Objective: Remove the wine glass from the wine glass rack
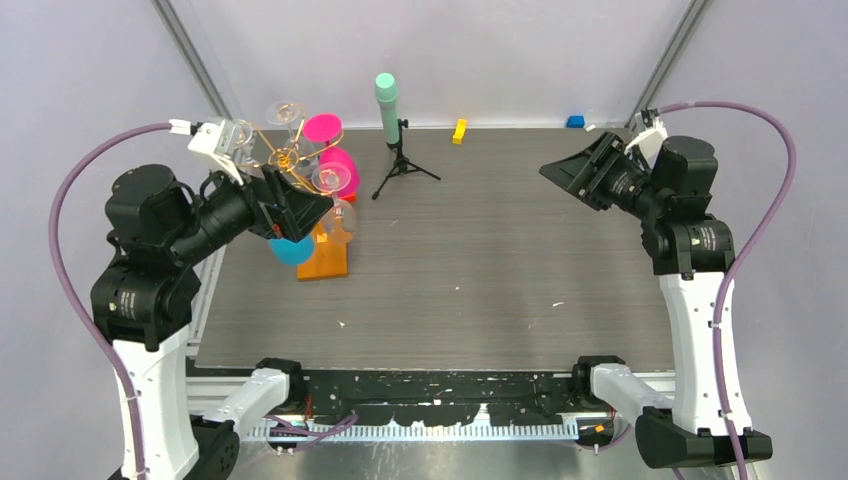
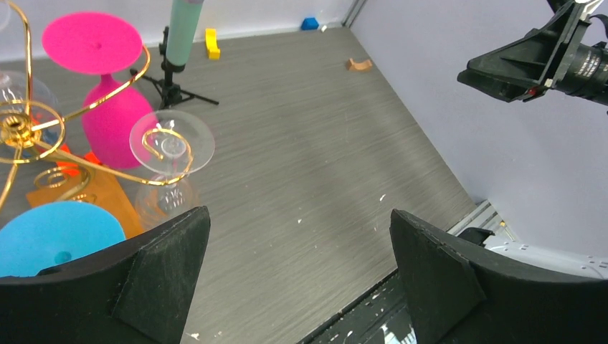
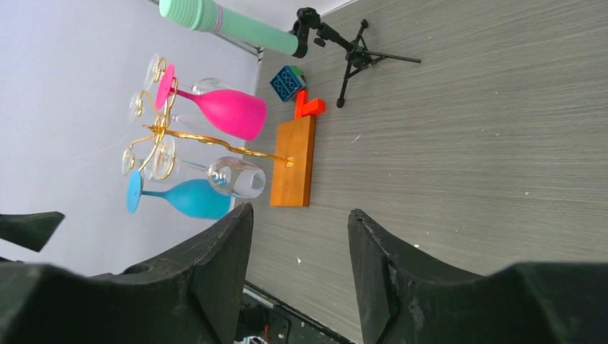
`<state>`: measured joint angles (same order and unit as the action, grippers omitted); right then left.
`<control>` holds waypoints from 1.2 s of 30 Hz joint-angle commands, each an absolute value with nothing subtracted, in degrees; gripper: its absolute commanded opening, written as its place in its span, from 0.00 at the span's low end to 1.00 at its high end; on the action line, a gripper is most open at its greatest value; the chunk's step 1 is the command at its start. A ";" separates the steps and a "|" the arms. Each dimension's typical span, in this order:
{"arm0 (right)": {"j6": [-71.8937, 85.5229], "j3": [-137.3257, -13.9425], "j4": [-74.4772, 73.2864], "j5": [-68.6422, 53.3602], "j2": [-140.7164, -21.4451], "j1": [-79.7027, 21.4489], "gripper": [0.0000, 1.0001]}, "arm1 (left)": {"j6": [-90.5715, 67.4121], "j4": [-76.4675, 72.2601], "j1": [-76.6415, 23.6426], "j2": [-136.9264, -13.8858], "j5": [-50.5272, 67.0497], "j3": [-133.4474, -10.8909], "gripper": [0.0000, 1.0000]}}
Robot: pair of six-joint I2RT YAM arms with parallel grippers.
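Observation:
The wine glass rack (image 1: 288,158), gold wire on an orange wooden base (image 1: 325,262), stands at the left of the table. Several glasses hang upside down from it: a pink one (image 1: 336,168), a clear one (image 1: 341,222), a blue one (image 1: 291,250) and clear ones at the back. My left gripper (image 1: 315,205) is open and empty, right beside the rack above the blue glass. In the left wrist view (image 2: 299,215) the clear glass's foot (image 2: 172,140) and the blue foot (image 2: 57,236) lie to the left of the fingers. My right gripper (image 1: 560,172) is open and empty, raised far right, facing the rack (image 3: 201,137).
A black tripod with a mint-green cylinder (image 1: 390,120) stands behind the rack. A yellow block (image 1: 459,131) and a blue block (image 1: 575,121) lie at the back edge. A red block (image 3: 308,106) and a blue-green block (image 3: 287,82) lie by the base.

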<state>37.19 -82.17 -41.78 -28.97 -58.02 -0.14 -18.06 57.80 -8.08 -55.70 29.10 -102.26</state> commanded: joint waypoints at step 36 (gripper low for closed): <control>78.12 -91.17 1.17 -6.94 -94.92 -48.23 0.65 | -29.43 49.08 -7.73 -38.09 15.62 -87.31 1.00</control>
<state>74.72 -86.15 -3.20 -8.93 -93.01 -47.72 -28.14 52.34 -8.05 -39.57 16.01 -87.94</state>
